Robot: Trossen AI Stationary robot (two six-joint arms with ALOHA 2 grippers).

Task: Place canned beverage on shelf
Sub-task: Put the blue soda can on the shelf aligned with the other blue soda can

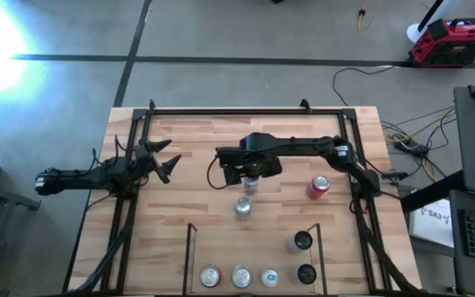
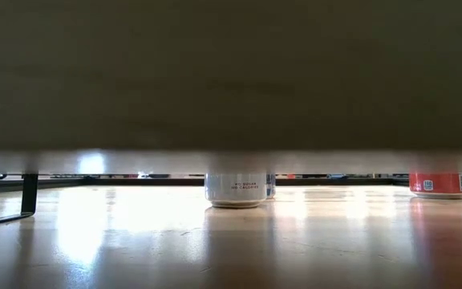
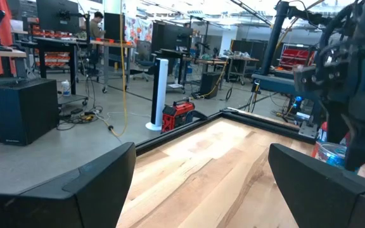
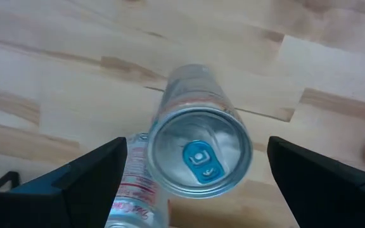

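Above silver can (image 4: 198, 149) | right pincer (image 4: 195, 183) open | left pincer (image 1: 165, 162) idle at table's left

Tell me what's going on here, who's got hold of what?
Nothing is held yet. The right gripper hangs open directly above a silver can with a blue tab standing mid-table, fingers either side but not touching; a second silver can stands just next to it. The left gripper waits open at the table's left side. The shelf at the near edge already holds five cans, while a red can stands outside it.

Silver can (image 4: 198, 151), blue tab; red can (image 1: 319, 187)
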